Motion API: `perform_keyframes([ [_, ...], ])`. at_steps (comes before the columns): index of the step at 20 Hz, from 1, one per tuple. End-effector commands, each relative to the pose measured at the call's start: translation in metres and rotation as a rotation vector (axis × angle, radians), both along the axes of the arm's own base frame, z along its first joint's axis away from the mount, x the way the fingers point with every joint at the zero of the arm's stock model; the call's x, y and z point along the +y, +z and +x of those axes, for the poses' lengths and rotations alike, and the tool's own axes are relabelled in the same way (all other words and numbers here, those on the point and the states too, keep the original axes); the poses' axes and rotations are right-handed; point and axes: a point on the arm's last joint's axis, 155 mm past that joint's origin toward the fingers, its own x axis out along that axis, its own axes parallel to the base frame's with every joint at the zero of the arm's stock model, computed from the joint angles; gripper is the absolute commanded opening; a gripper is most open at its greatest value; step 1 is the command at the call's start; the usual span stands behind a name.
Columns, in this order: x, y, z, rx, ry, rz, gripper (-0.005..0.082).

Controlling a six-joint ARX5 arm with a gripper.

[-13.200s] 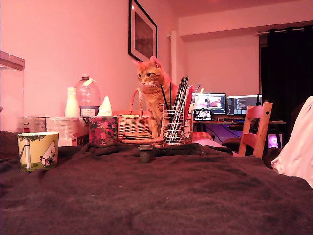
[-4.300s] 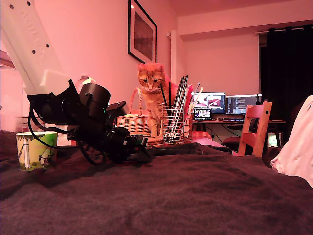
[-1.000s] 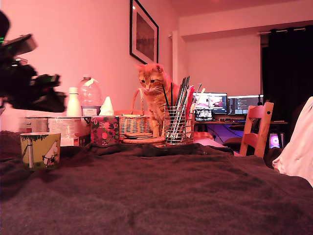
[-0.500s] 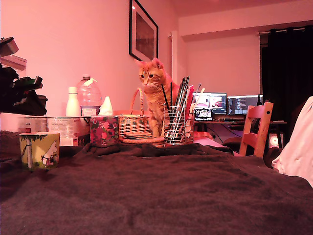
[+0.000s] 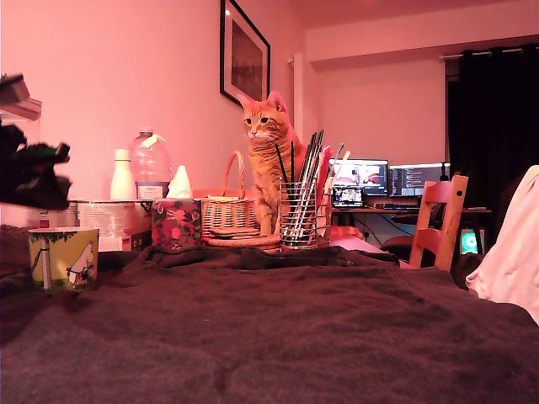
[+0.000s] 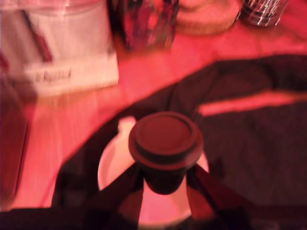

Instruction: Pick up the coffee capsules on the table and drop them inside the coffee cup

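Hovering above the yellow-green printed coffee cup point(image 5: 64, 257), the dark gripper point(image 5: 34, 172) appears in the exterior view only as a blurred mass at that view's left edge, so its jaws cannot be read there. The wrist view settles it: the two dark fingers point(image 6: 122, 189) are closed against the tapered body of a dark grey-brown coffee capsule point(image 6: 165, 148), its wide rimmed top facing the camera. Directly beyond the held capsule lies the pale round mouth of the cup point(image 6: 111, 165), so the pod seems roughly centred over the opening, though blur makes exact alignment hard to judge. The cream-white capsule is not visible in either view.

The next move is probably the release, and the risks lie there. If the gripper is off-centre, the capsule could strike the rim and bounce onto the dark brown fuzzy blanket point(image 5: 303, 337) covering the table, where a dark pod would be hard to find. The soft blanket also gives the cup an unsteady footing, so a low pass could tip it.

An orange cat point(image 5: 269, 160) sits beyond the gripper, beside a wire-mesh pen holder point(image 5: 300, 215); it may wander in.
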Motion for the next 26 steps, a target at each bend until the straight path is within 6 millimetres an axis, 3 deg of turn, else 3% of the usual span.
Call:
perform_keyframes([
  [1, 0.003, 0.011, 0.003, -0.014, 0.012, 0.001, 0.0089],
  [6, 0.003, 0.014, 0.009, 0.017, 0.013, -0.001, 0.009],
  [13, 0.003, -0.002, 0.017, 0.087, 0.023, -0.017, 0.009],
  [22, 0.003, -0.017, 0.014, 0.144, 0.025, -0.022, 0.009],
  [25, 0.003, -0.019, 0.012, 0.155, 0.025, -0.022, 0.0102],
  [26, 0.003, -0.019, 0.012, 0.154, 0.025, -0.022, 0.0147],
])
